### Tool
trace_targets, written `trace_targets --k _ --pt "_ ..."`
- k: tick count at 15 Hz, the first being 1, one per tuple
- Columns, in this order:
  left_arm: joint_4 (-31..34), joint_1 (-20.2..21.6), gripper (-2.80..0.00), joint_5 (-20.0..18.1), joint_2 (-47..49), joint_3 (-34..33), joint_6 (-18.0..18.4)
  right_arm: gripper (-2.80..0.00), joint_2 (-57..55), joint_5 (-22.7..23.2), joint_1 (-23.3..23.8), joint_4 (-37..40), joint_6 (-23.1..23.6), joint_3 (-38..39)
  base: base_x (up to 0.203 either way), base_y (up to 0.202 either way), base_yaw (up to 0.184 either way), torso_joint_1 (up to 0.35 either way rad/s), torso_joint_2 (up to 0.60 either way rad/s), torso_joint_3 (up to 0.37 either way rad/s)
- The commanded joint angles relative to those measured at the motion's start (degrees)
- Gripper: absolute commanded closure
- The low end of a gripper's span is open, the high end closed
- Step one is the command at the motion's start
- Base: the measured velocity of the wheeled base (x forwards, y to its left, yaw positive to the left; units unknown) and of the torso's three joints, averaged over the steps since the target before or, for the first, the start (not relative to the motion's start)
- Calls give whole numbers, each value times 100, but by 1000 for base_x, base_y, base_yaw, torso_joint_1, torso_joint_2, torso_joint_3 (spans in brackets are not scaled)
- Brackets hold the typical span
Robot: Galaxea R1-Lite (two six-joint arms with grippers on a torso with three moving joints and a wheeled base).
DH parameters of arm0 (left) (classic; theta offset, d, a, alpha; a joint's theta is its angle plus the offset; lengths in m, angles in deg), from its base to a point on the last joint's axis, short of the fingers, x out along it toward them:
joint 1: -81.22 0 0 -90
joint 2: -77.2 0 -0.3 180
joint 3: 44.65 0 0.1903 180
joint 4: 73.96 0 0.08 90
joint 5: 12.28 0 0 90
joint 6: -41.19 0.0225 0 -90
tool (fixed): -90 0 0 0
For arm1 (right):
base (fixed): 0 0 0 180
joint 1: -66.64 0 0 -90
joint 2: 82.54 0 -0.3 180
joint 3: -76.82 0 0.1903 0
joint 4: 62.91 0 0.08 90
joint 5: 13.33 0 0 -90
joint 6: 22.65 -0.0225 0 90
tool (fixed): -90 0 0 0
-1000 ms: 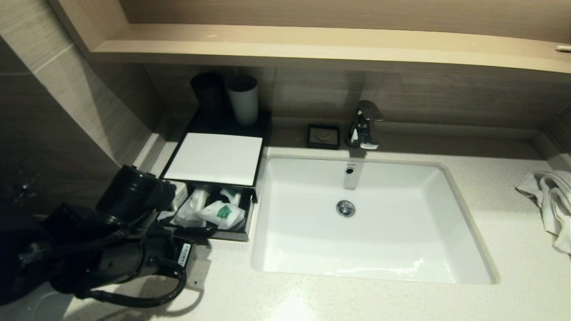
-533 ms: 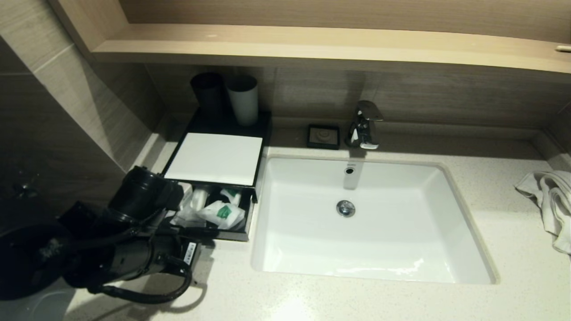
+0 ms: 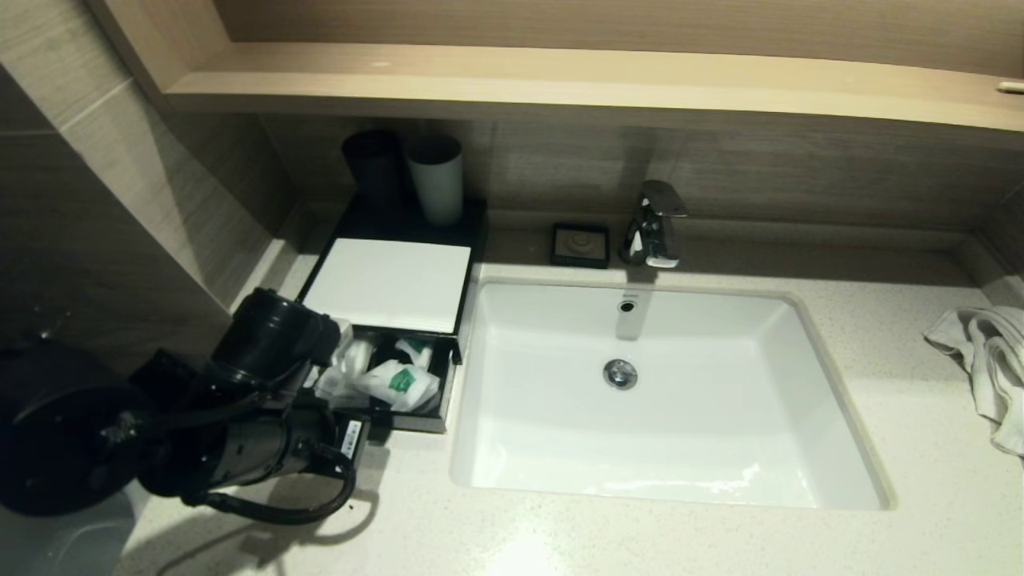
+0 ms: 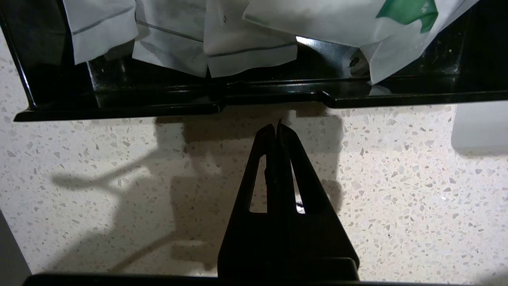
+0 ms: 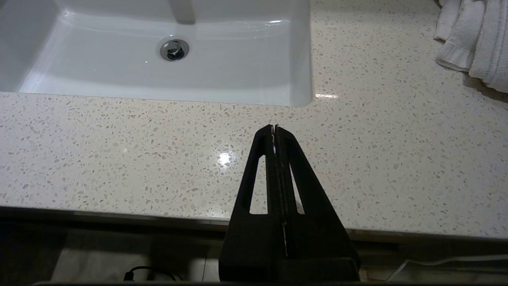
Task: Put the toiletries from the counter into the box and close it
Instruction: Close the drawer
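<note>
The box, black with a white top panel, stands left of the sink with its front drawer pulled out. Several white wrapped toiletries lie in the drawer, one with a green label. My left gripper is shut and empty, low over the counter, with its tips just short of the drawer's front wall. The left arm covers the drawer's left end in the head view. My right gripper is shut and empty over the counter's front edge, near the sink's right front corner.
The white sink fills the middle, with a chrome tap and a small black soap dish behind it. A black cup and a white cup stand on the back of the box's top. A white towel lies at the far right.
My left arm has moved forward and to the right, bringing its gripper closer to the drawer's front. The drawer and the sachets have not moved.
</note>
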Motion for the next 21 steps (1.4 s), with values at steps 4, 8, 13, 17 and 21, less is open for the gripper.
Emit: trace_targets --k 4,8,13,17,21 --pt "5 15 0 1 263 242 -23 0 0 4 9 1 2 0 0 0 0 0 0 0" --pt "5 24 0 5 398 433 -20 0 0 3 0 1 2 0 0 0 0 0 0 0" --pt "9 130 0 10 670 806 -6 0 0 4 0 1 2 0 0 0 0 0 0 0" --pt "11 176 0 10 829 1002 -6 0 0 -5 0 1 2 0 0 0 0 0 0 0" --pt "14 303 0 3 1018 1265 3 0 0 4 0 1 2 0 0 0 0 0 0 0"
